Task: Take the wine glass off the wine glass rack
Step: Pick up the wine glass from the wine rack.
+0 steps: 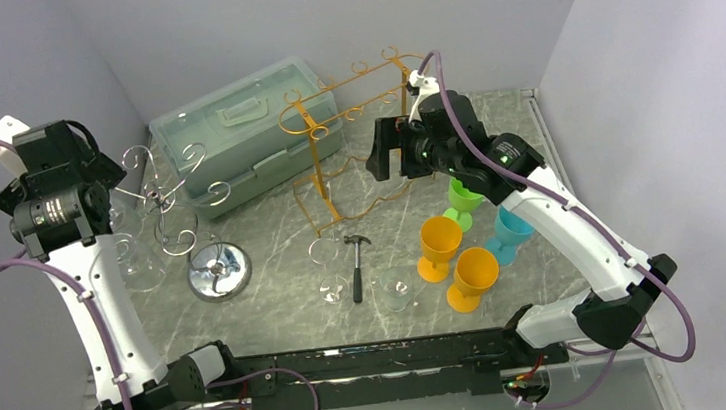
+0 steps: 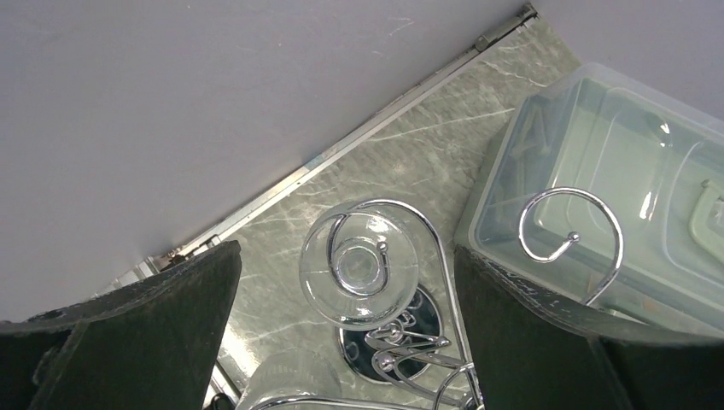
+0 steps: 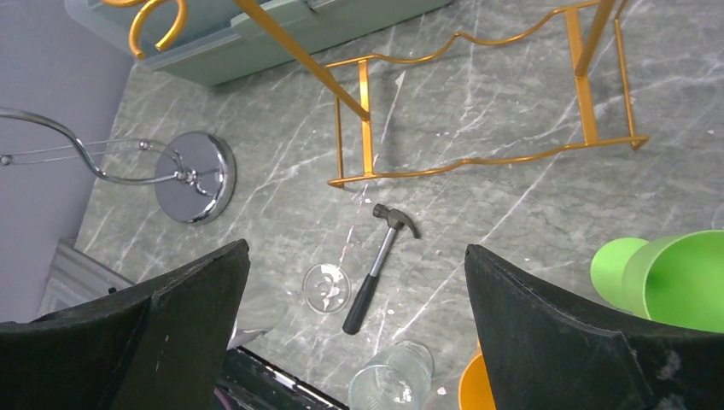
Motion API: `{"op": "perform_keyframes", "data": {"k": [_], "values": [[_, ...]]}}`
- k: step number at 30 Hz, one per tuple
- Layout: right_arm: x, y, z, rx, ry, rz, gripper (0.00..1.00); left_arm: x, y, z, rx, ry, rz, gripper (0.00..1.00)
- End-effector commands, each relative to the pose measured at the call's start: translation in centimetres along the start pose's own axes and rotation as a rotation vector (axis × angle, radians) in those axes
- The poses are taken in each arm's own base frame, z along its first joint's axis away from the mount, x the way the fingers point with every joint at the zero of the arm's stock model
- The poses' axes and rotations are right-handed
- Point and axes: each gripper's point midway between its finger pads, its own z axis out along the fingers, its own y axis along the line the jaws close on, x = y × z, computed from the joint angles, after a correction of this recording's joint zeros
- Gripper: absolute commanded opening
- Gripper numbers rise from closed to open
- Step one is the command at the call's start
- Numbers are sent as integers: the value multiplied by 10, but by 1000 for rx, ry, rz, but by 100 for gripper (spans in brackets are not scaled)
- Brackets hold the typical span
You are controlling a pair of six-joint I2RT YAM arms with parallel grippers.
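Note:
A chrome wine glass rack (image 1: pixel 177 198) stands at the left on a round base (image 1: pixel 218 271). Clear wine glasses hang upside down from its hooks (image 1: pixel 138 257). In the left wrist view, one glass's round foot (image 2: pixel 359 273) sits in a chrome hook loop, and a second glass bowl (image 2: pixel 282 376) shows below it. My left gripper (image 2: pixel 346 256) is open above that foot, with a finger on either side and not touching it. My right gripper (image 1: pixel 389 152) is open and empty, high over the table's middle; it also shows in the right wrist view (image 3: pixel 357 248).
A pale green plastic box (image 1: pixel 246 131) sits behind the chrome rack. An orange wire rack (image 1: pixel 350 116) stands mid-table. A hammer (image 1: pixel 357 264), two clear glasses (image 1: pixel 330 268) (image 1: pixel 395 290) and several coloured cups (image 1: pixel 464 198) (image 1: pixel 473 275) stand in front. Walls close in on both sides.

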Motion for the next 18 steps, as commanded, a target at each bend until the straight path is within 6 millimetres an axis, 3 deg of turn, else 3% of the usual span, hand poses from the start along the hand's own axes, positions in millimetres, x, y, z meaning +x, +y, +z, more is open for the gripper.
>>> {"op": "perform_keyframes", "data": {"k": [1,12,18], "values": [[-5,-9,-9,59,-6,-13,100,-10,-3,-3,38,-75,-70,99],[-3,-18,-16,130,7,17,100,-1,-4,9,40,-65,-49,99],[-4,-11,-18,125,10,13,100,7,-4,12,49,-56,-57,98]]}}
